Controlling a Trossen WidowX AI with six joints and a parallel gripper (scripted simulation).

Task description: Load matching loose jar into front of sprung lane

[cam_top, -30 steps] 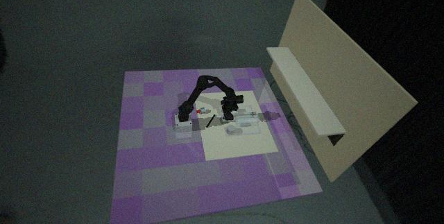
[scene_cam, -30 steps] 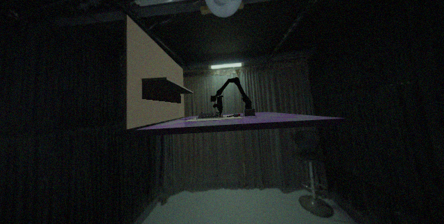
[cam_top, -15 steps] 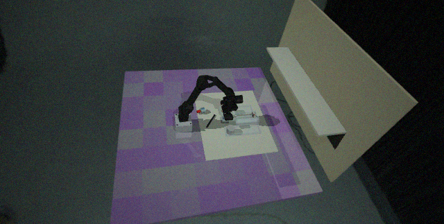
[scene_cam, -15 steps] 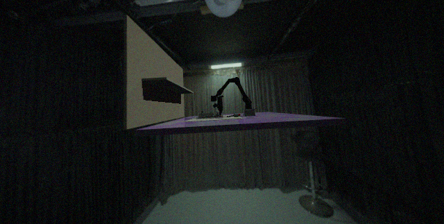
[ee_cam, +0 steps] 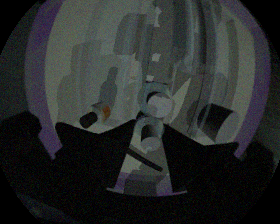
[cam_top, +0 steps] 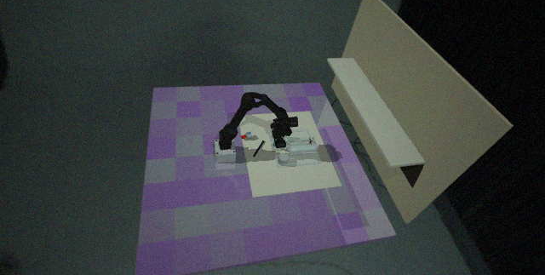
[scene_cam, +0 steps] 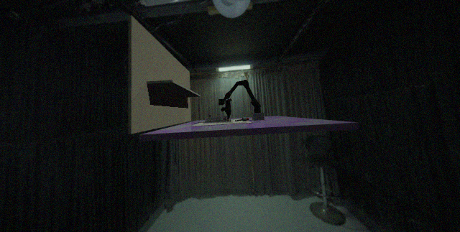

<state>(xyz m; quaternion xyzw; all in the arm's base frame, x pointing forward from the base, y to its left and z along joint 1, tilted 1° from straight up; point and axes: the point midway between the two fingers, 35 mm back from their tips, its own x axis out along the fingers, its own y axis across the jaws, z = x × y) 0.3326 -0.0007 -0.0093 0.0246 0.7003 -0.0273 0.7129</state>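
My gripper (cam_top: 279,143) (scene_cam: 228,117) (ee_cam: 148,124) is shut on a small pale jar (ee_cam: 159,106) with a light lid. It holds the jar low at the front end of the translucent sprung lane (cam_top: 303,144) (ee_cam: 180,36), which runs away from the fingers in the wrist view. The jar inside the lane shows just beyond the held one, but the pusher plate is too dim to make out. A second loose jar with a red cap (cam_top: 243,136) (ee_cam: 102,110) lies on the white mat (cam_top: 294,174) to the left of the gripper.
A thin black rod (cam_top: 258,148) lies on the mat between the arm's base (cam_top: 224,151) and the lane. A pale low tray (cam_top: 287,161) sits in front of the lane. A beige wall panel with a white shelf (cam_top: 375,109) stands beyond the purple table's right edge.
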